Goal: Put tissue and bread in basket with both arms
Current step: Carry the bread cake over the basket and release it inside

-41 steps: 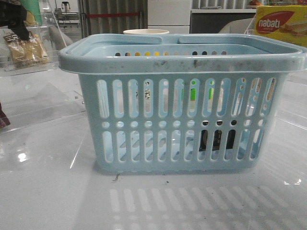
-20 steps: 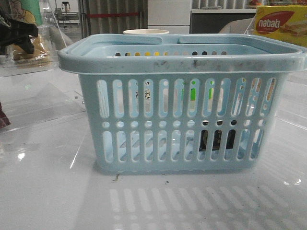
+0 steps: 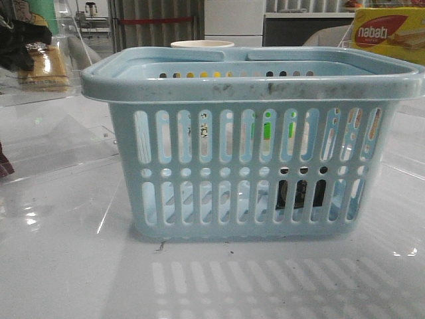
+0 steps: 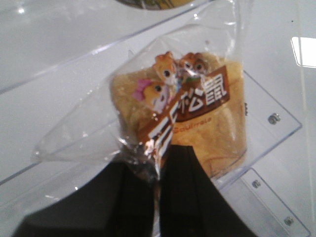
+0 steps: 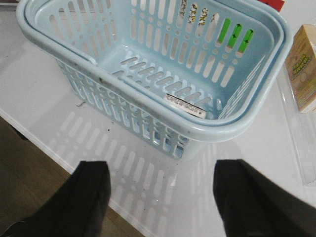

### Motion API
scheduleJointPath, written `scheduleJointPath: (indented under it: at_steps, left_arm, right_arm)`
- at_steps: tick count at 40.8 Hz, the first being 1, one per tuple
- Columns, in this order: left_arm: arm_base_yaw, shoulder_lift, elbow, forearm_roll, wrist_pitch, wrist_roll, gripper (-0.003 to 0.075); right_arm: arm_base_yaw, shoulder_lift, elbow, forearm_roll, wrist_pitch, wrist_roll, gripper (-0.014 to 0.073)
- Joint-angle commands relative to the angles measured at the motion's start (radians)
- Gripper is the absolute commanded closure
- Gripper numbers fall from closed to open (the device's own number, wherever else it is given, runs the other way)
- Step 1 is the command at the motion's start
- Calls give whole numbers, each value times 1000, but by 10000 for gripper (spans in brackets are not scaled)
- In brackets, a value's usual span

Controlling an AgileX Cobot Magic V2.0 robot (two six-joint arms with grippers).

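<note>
Clear-wrapped bread [image 4: 197, 123] is hanging pinched by its plastic edge in the left gripper [image 4: 159, 170] at the table's far left, while the right gripper [image 5: 160, 192] is hovering spread wide in front of the blue basket [image 5: 237, 128].

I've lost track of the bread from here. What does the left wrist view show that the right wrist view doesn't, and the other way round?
Only the left wrist view shows the bread: a clear packet with a brown printed label, its plastic edge pinched in the shut left gripper above a clear tray.

Only the right wrist view shows the basket, seen from above with a small silver strip on its floor, plus a tan carton beside it. The right gripper is open and holds nothing.

Both show the white table.
</note>
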Motion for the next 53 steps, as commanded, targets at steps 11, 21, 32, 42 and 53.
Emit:
scheduleJointPath:
  at_steps: [11, 21, 32, 42, 53]
  left_arm:
    - [-54, -261, -115, -7, 163, 20, 629]
    - [-206, -377, -160, -7, 377, 57, 629]
    - [-457, -370, -160, -7, 447, 151, 629]
    - [-594, -293, -160, 15, 453, 151, 599]
    - [-626, -269, -160, 13, 453, 151, 267]
  right_arm:
    - [0, -4, -27, -1, -64, -11, 45]
    - [0, -4, -27, -1, -64, -11, 45]
    - [0, -4, -27, -1, -64, -11, 45]
    - [0, -4, -27, -1, -64, -11, 45]
    - [0, -4, -27, -1, -64, -11, 45]
